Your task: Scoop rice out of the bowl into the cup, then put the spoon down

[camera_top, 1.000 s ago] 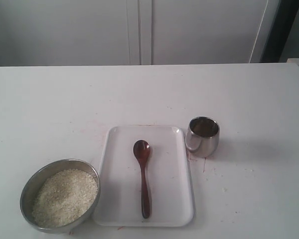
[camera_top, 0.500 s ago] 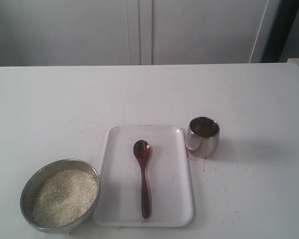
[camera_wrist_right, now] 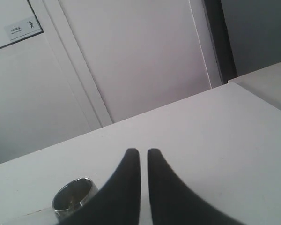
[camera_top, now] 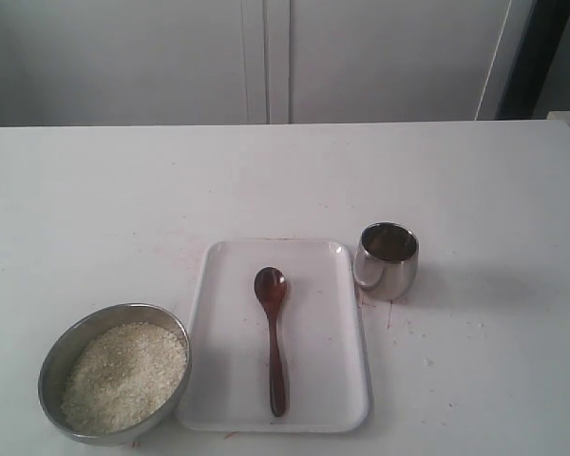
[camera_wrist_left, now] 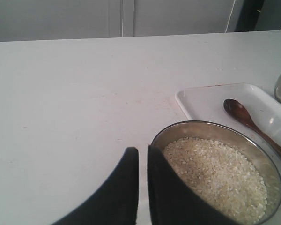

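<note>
The wide steel bowl (camera_top: 52, 351) sits at the table's front left, filled with white rice (camera_top: 123, 375). On a white tray (camera_top: 332, 380) lies the dark wooden spoon (camera_top: 275, 342), its oval end pointing away. The small shiny cup (camera_top: 387, 258) stands just right of the tray, dark inside. No arm shows in the exterior view. My left gripper (camera_wrist_left: 143, 150) hangs beside the bowl (camera_wrist_left: 271, 168) near its rim, slightly open and holding nothing; rice (camera_wrist_left: 215, 173) and spoon (camera_wrist_left: 246, 117) show beyond it. My right gripper (camera_wrist_right: 143, 151) is shut and empty, with the cup (camera_wrist_right: 74, 193) off to one side.
The white table (camera_top: 475, 190) stretches behind the objects to a wall of pale cabinet doors (camera_top: 266, 57). A few stray grains lie on the table right of the tray. The table's far right corner (camera_wrist_right: 253, 79) shows in the right wrist view.
</note>
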Robot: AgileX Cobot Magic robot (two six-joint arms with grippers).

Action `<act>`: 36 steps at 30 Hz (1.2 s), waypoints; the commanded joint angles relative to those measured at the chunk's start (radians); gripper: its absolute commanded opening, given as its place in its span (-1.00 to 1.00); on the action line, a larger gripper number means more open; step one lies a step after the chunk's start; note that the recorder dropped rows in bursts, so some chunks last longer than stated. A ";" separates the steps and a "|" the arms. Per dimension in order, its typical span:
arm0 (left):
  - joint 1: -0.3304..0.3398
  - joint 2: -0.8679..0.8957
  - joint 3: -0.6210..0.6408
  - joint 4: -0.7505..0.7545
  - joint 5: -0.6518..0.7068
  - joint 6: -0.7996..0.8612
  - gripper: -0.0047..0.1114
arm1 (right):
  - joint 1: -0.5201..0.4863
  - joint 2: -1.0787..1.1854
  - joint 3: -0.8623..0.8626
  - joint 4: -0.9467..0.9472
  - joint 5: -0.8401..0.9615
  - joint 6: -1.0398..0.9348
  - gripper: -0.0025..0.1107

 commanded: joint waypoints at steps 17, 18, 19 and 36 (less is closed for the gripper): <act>-0.009 0.001 -0.004 -0.006 0.004 0.000 -0.67 | -0.003 -0.007 0.005 0.004 0.202 -0.392 -0.96; -0.009 0.001 -0.004 -0.006 0.004 0.000 -0.67 | -0.003 -0.007 0.005 0.016 0.229 -0.390 -0.96; -0.009 0.001 -0.004 -0.006 0.004 0.000 -0.67 | -0.003 -0.007 0.005 0.038 0.249 -0.390 -0.96; -0.009 0.001 -0.004 -0.006 0.004 0.000 -0.67 | -0.003 -0.007 0.005 0.174 0.284 -0.345 -0.96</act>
